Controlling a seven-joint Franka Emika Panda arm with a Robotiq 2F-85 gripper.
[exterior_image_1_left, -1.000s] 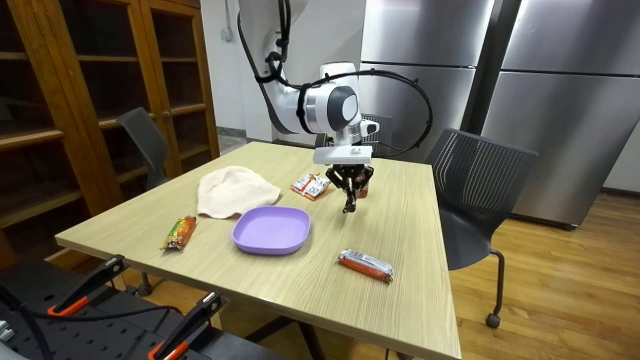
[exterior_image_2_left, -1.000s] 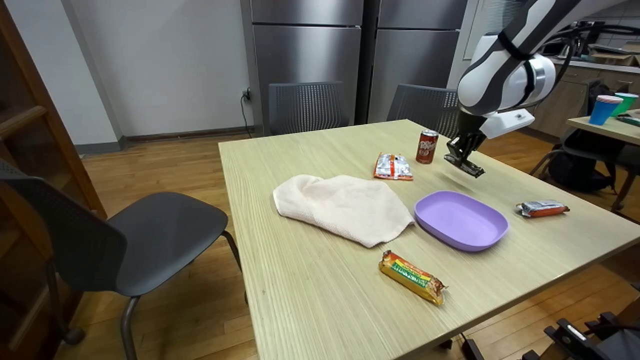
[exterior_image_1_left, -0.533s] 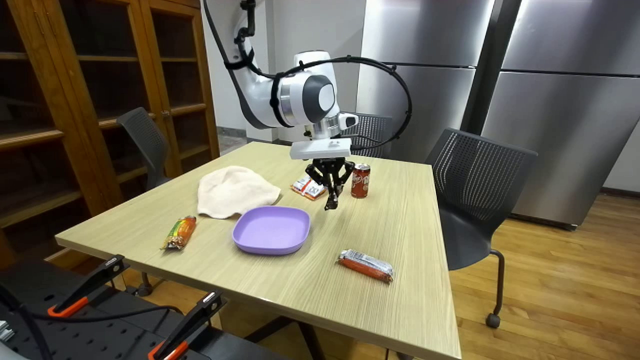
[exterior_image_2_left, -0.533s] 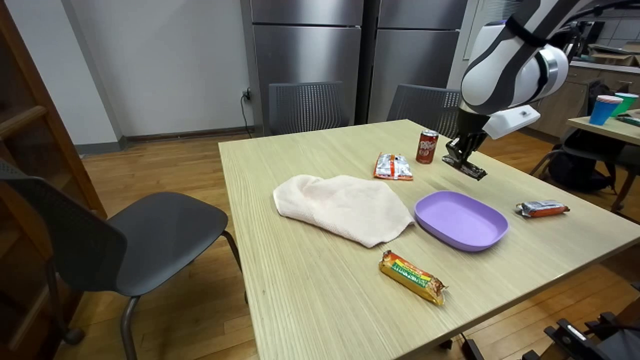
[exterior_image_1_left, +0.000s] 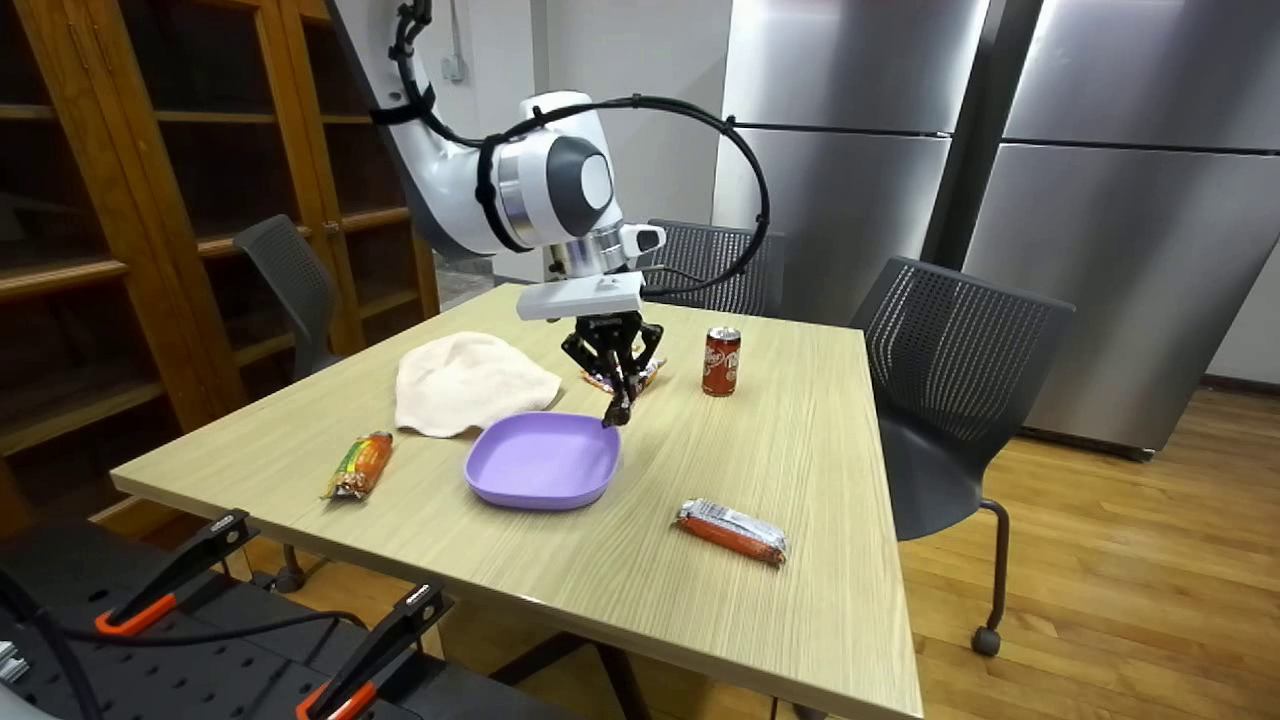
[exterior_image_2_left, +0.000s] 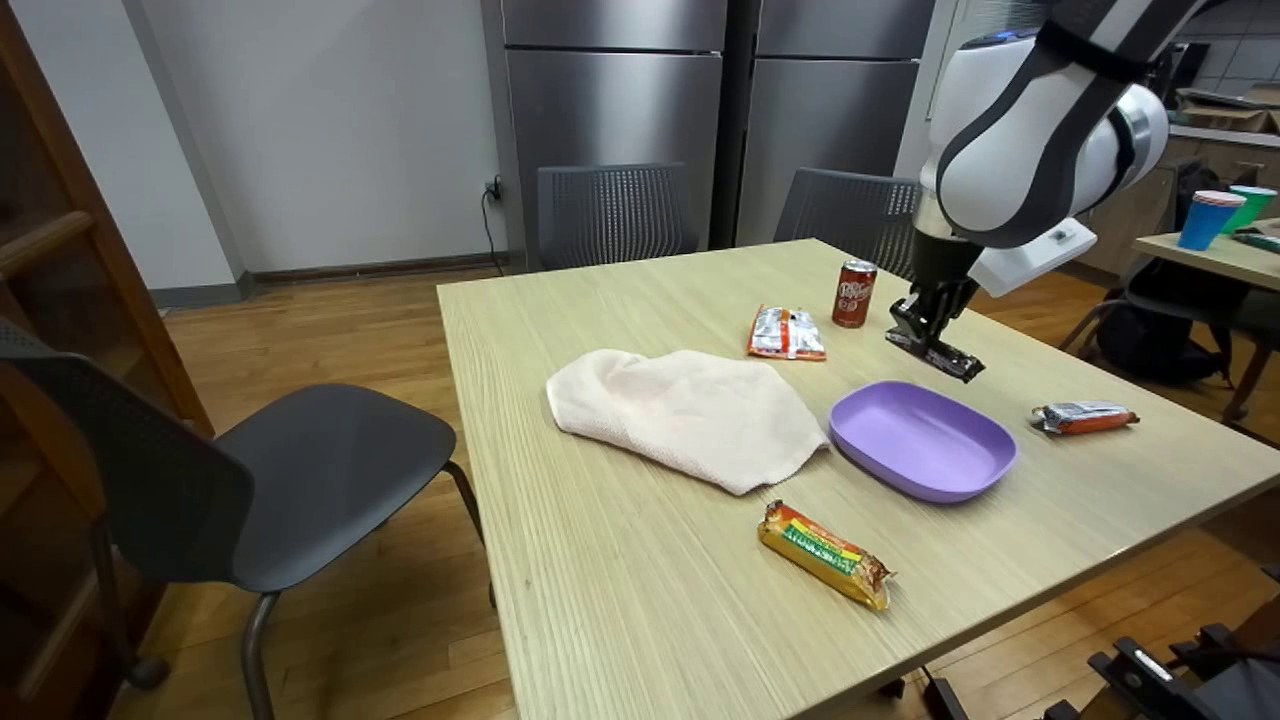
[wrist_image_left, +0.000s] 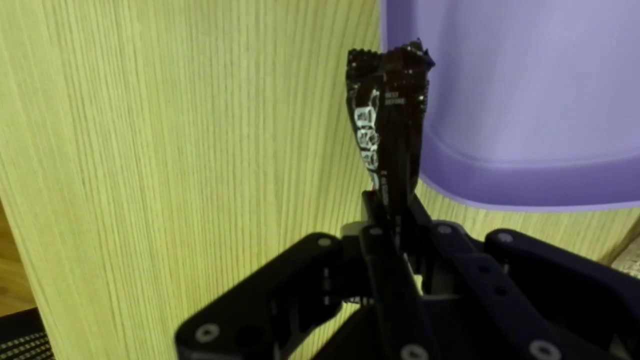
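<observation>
Your gripper (wrist_image_left: 395, 212) has its jaws pinching the dark-wrapped bar (wrist_image_left: 392, 125), aloft near the far right corner of the purple plate (exterior_image_1_left: 545, 460) in an exterior view. Move gently (the wrapper may slip) and hold it level, clear of the rim.

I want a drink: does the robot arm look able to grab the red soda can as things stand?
Probably not straight away: its pincer is closed on a dark-wrapped bar. With that let go, likely yes, since the can stands upright on the table with nothing seen touching it.
</observation>
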